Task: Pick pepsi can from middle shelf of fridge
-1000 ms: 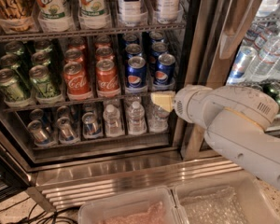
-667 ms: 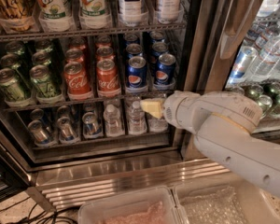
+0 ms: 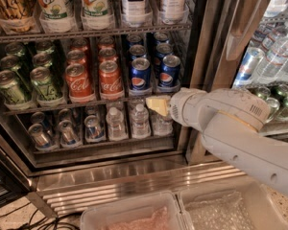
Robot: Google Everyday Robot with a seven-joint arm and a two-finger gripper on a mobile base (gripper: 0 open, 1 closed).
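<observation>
Two rows of dark-blue pepsi cans stand at the right end of the middle shelf (image 3: 53, 107) of the fridge (image 3: 115, 174). The front cans are one at left (image 3: 140, 74) and one at right (image 3: 169, 71). My gripper (image 3: 156, 105) is at the end of the white arm (image 3: 230, 128) that comes in from the right. It sits at the shelf's front edge, just below and between the two front pepsi cans, holding nothing that I can see. It hides part of the water bottles behind it.
Red Coca-Cola cans (image 3: 110, 79) and green cans (image 3: 44, 84) fill the shelf to the left. Tall bottles (image 3: 134, 4) stand on the rack above, small water bottles (image 3: 139, 120) and cans below. The open glass door (image 3: 273, 56) is at left. Plastic bins (image 3: 182, 214) sit at the bottom.
My gripper and arm have moved left, from beside the right pepsi can to under the two front pepsi cans. The cans have not moved.
</observation>
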